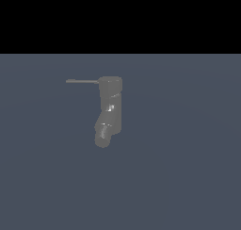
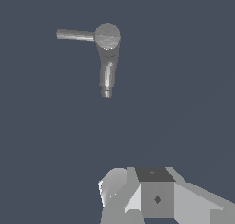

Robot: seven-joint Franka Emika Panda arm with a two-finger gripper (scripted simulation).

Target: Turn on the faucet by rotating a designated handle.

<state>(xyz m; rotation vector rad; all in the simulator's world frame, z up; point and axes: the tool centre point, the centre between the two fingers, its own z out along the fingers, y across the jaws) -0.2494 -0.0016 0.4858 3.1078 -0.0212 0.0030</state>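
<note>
Grey faucet (image 1: 111,109) standing alone on a flat blue-grey surface (image 1: 188,168).
Its upright cylinder carries a rounded top cap; a thin straight handle (image 1: 82,81) sticks out level from that cap toward the exterior view's left, while the thick bent spout (image 1: 103,134) angles down at the lower end.

A flat slate-blue floor (image 1: 188,177) carries only the grey faucet (image 1: 111,109).

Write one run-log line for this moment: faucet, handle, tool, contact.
faucet: upright, spout angled down | handle: sticks out sideways to exterior view's left | tool: only partly seen in wrist view, apart from faucet, open/shut unclear | contact: none
</note>
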